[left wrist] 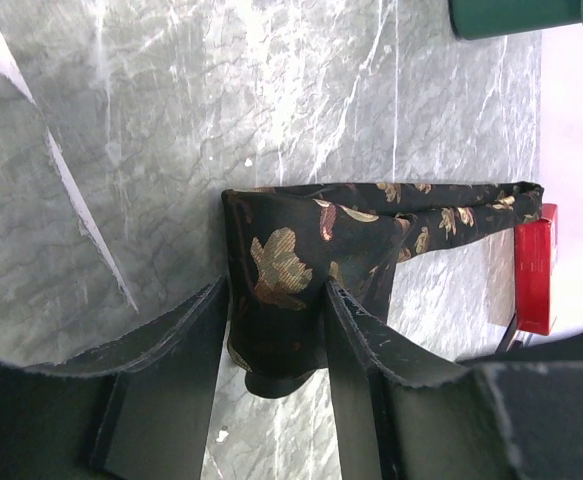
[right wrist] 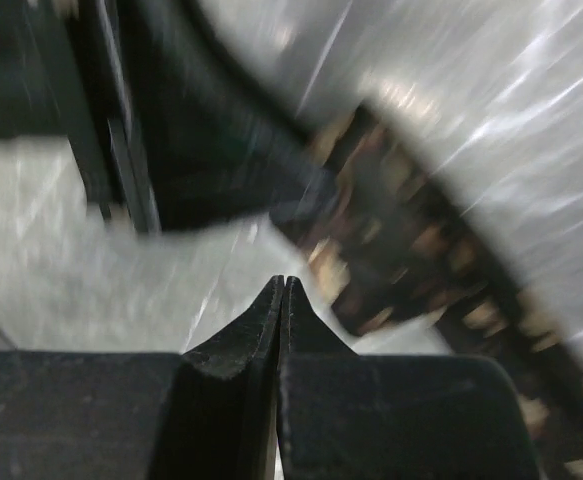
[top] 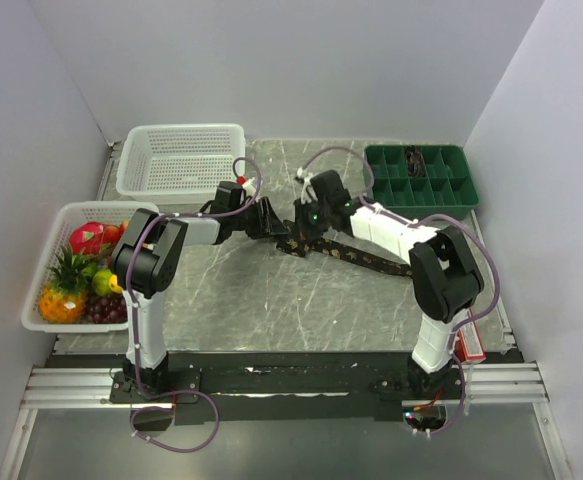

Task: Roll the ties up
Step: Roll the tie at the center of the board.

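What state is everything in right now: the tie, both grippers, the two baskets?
Tie: one end folded over, the rest stretched along the table.
Left gripper: part open around the tie's folded end.
Right gripper: shut, holding nothing.
White basket: empty.
Fruit basket: full.

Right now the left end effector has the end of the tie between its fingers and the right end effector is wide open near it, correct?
Not quite: the right end effector is shut, fingers pressed together on nothing, as the right wrist view shows. The left end effector does have the end of the tie between its fingers.
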`<state>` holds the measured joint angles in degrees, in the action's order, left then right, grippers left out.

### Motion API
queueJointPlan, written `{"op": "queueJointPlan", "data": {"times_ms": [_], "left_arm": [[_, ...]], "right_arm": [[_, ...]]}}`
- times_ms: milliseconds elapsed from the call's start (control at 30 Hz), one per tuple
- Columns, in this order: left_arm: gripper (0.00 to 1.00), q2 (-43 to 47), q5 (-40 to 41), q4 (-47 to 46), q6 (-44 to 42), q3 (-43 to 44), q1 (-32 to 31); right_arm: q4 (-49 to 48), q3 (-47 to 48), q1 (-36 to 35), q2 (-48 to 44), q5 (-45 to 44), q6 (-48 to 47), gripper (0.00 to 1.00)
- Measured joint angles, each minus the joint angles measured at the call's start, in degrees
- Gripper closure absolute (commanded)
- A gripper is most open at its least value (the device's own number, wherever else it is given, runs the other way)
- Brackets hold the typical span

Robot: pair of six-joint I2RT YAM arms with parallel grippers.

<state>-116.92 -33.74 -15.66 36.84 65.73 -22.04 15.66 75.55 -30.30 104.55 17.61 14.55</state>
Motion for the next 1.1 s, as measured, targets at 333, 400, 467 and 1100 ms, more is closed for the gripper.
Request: {"op": "queueJointPlan", "data": {"times_ms": [333, 400, 467, 1100], "left_arm": [[0.5, 0.0, 0.0, 0.2, 1.9, 0.0, 0.0], [0.49, 0.0, 0.1, 0.5, 2.0, 0.0, 0.0], [0.49, 0.0, 0.1, 0.6, 2.4, 0.0, 0.0], [0.5, 0.0, 0.2, 0.5, 4.4, 0.0, 0.2]], "right_arm": [[-1.2, -3.5, -8.2, 1.0, -3.9, 0.2, 1.0], [-1.8, -3.2, -9.7, 2.4, -6.6, 0.1, 1.0], [-2.3, -3.2, -10.6, 3.9, -9.4, 0.1, 1.0], [-2.4, 1.3, -12.4, 10.2, -25.1, 0.1, 1.0]]}}
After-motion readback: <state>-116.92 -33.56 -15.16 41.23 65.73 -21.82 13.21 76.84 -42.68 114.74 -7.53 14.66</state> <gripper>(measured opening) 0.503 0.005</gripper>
